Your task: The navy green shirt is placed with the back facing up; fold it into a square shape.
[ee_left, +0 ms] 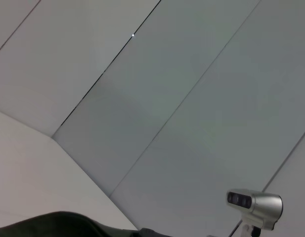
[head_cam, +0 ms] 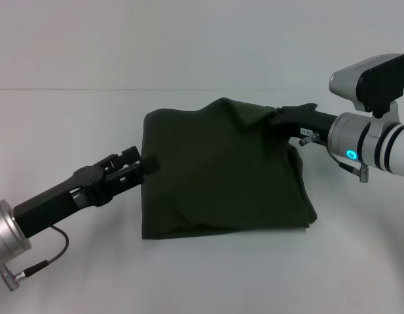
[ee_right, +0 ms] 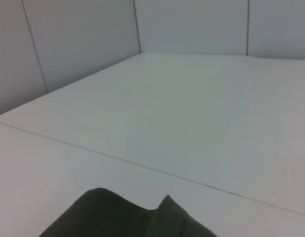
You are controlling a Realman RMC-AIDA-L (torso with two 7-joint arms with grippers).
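The navy green shirt [head_cam: 221,176] is a dark olive bundle in the middle of the white table [head_cam: 202,281]. Its near part rests on the table while its far edge is raised and bunched. My left gripper [head_cam: 147,163] reaches in from the left and is open at the shirt's left edge. From the right, my right gripper [head_cam: 278,118] is shut on the far right corner, where the cloth gathers into a peak. A strip of the shirt [ee_left: 58,224] shows in the left wrist view, and a raised fold of the shirt [ee_right: 122,217] in the right wrist view.
The white table extends around the shirt on all sides, with a seam line [head_cam: 71,89] across its far part. Pale wall panels [ee_left: 142,98] stand behind. The right arm's wrist camera [head_cam: 372,75] sits above its forearm.
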